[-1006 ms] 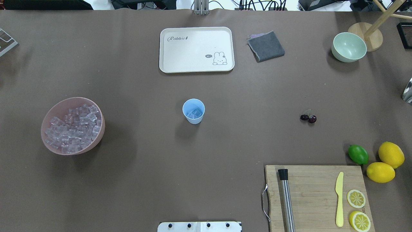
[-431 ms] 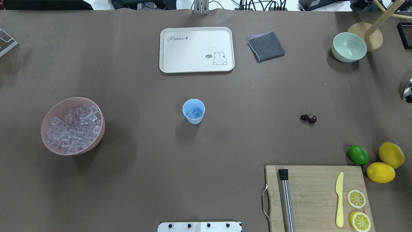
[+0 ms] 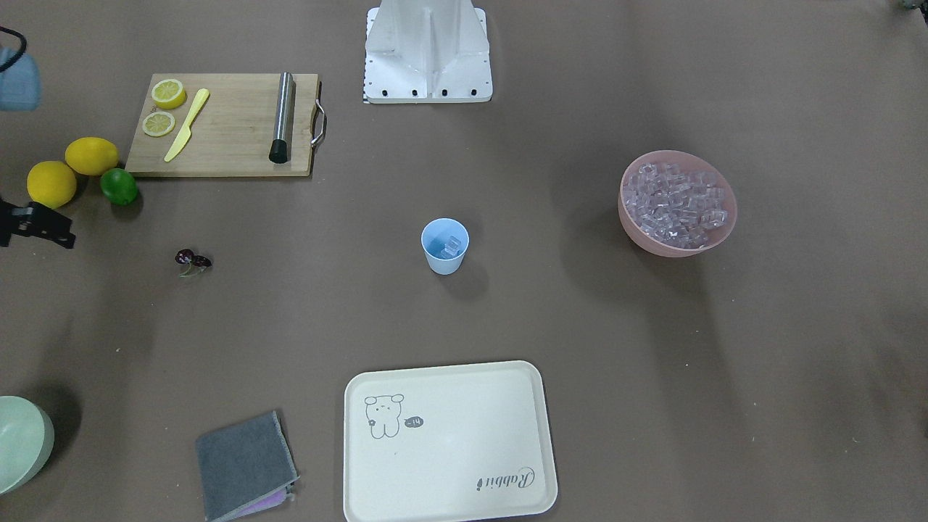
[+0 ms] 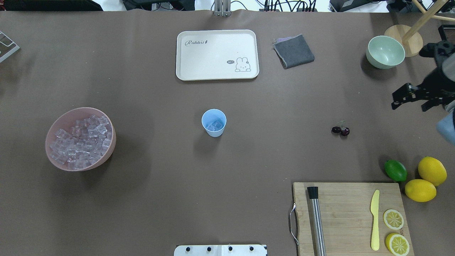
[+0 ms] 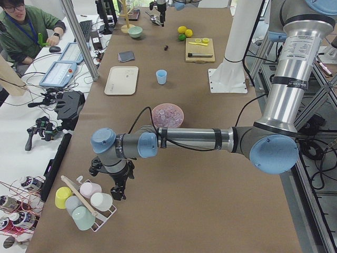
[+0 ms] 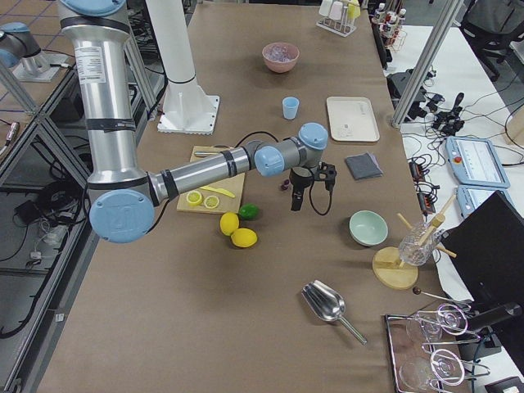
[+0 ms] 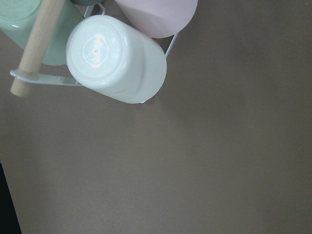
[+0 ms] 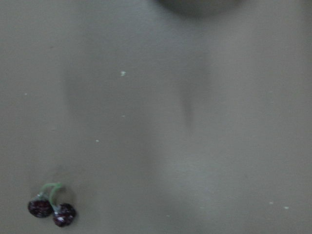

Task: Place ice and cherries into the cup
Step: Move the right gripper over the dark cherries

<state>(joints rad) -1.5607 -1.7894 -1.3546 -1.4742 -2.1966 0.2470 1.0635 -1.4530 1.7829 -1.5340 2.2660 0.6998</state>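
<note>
The light blue cup (image 4: 214, 122) stands mid-table with a few cubes of ice (image 4: 215, 125) inside. A heap of ice (image 4: 81, 142) fills the pink bowl (image 4: 53, 129) on the left. The dark cherries (image 4: 340, 130) lie on the table to the right and also show low left in the right wrist view (image 8: 51, 210). My right gripper (image 4: 408, 106) hovers open and empty near the right edge, beyond and to the right of the cherries. My left gripper (image 5: 118, 190) shows only in the exterior left view, beside a cup rack; it is open and empty.
A cream tray (image 4: 217, 54), a grey cloth (image 4: 293, 51) and a pale green bowl (image 4: 385, 52) sit at the back. The cutting board (image 4: 346, 217) holds a knife, a steel rod and lemon slices, with a lime (image 4: 395, 170) and lemons (image 4: 432, 170) nearby.
My right arm has come in from the right edge of the overhead view, and its gripper now shows above the table. The cup, bowl and cherries have not moved.
</note>
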